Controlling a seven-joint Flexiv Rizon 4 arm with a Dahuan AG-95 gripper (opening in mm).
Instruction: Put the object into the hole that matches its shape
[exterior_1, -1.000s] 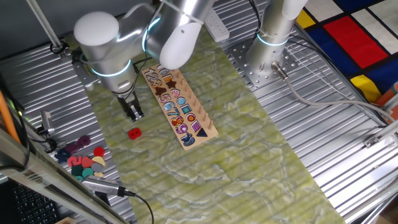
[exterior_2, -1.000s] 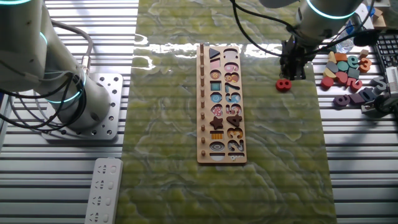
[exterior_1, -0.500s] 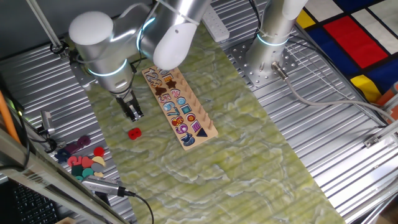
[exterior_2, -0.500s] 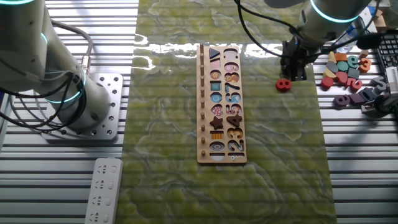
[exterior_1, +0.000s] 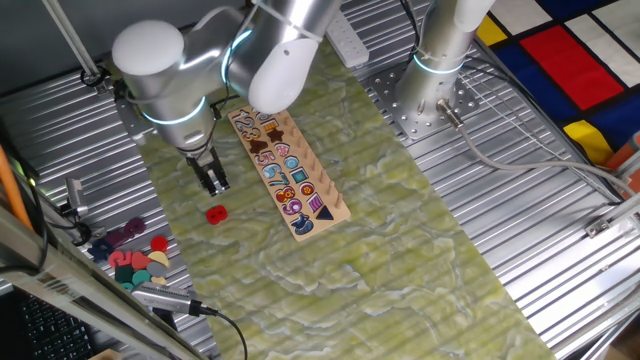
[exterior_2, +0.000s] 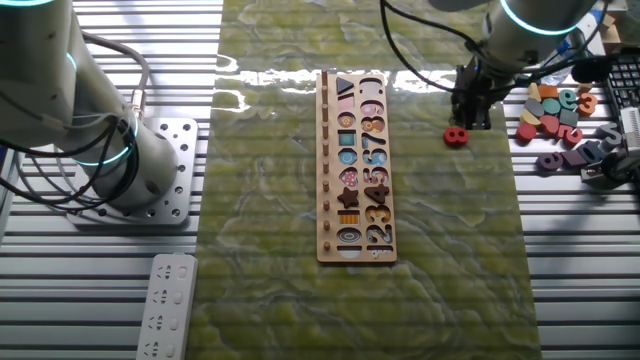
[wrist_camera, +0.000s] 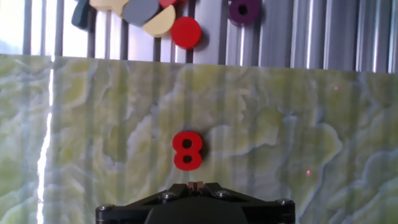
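Note:
The object is a small flat bright-red piece shaped like a figure 8 (exterior_1: 215, 213). It lies alone on the green mat, left of the wooden puzzle board (exterior_1: 322, 190). In the other fixed view the piece (exterior_2: 457, 136) lies right of the board (exterior_2: 325, 200). In the hand view it (wrist_camera: 187, 150) lies just ahead of my fingertips. My gripper (exterior_1: 216, 185) hangs above the mat just beside the piece, also seen in the other fixed view (exterior_2: 470, 120). Its pads meet in the hand view (wrist_camera: 194, 185), shut and empty.
A pile of loose coloured pieces (exterior_1: 135, 260) lies on the ribbed metal beyond the mat edge, also in the other fixed view (exterior_2: 560, 110) and the hand view (wrist_camera: 143, 12). A second arm's base (exterior_2: 120, 150) and a white power strip (exterior_2: 167, 305) are on the far side.
My arm has shifted only very slightly. The red piece has not moved and the gripper stays shut.

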